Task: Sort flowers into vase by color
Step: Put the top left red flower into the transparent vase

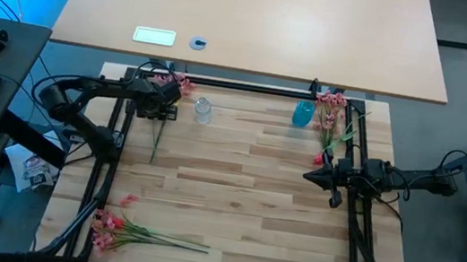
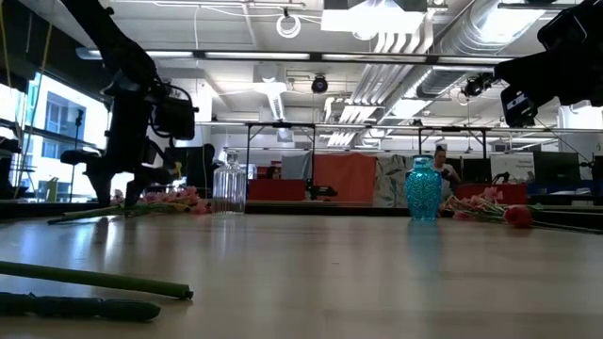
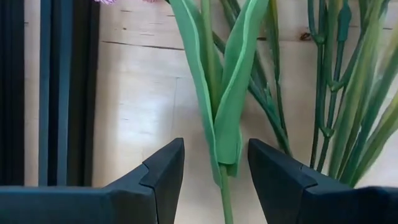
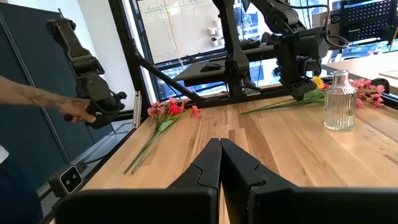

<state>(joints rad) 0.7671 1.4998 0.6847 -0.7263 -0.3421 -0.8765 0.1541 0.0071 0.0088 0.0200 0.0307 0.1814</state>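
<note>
From above, the left gripper point(image 1: 163, 104) hangs over the far left corner of the table point(image 1: 243, 196), above a bunch of flowers point(image 1: 170, 82) whose long stem runs back toward the near edge, just beside the clear vase point(image 1: 204, 110); the blue vase point(image 1: 303, 114) stands at the far right with more flowers point(image 1: 333, 117) next to it, and a third bunch point(image 1: 113, 224) lies at the near left corner. The right gripper point(image 1: 324, 160) waits at the right side. At table height, the left arm drops steeply from the upper left, its wrist bent down over the pink blooms point(image 2: 170, 200) beside the clear vase. The left wrist camera shows the step plainly — open fingers point(image 3: 163, 171) straddle one green stem point(image 3: 222, 186) with its folded leaf, touching nothing yet. I would come straight down and close on that stem alone, below the leaf, keeping clear of the neighbouring stems point(image 3: 336, 93) so only one flower lifts. The right wrist camera shows that arm's fingers point(image 4: 205, 165) pressed shut and empty — and a person's hand point(image 4: 78, 111) on a device beyond the table edge.
</note>
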